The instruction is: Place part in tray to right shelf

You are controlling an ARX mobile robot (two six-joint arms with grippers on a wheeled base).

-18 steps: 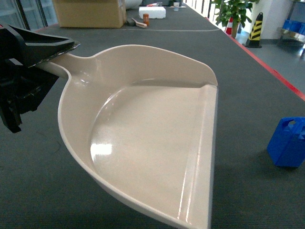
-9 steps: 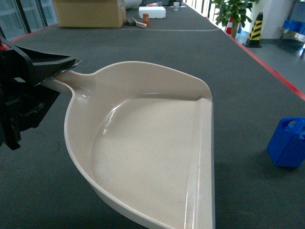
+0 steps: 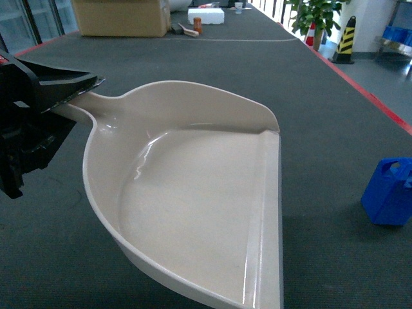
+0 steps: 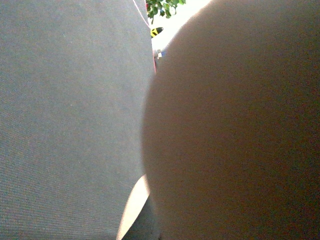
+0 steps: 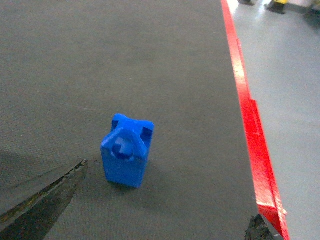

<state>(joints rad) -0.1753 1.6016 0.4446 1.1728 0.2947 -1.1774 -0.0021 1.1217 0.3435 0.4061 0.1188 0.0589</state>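
On the tray (image 3: pixel 193 212) and part (image 5: pixel 127 150), seemingly no legible markings.

So it's all on a dark grey carpeted table top (image 3: pixel 212 64) with a red stripe (image 5: pixel 247 110) along its right edge, the blue part (image 5: pixel 126 150) standing upright near that edge, plus a cardboard box (image 3: pixel 119 16) and a white foam block (image 3: pixel 206 15) way back at the far edge.
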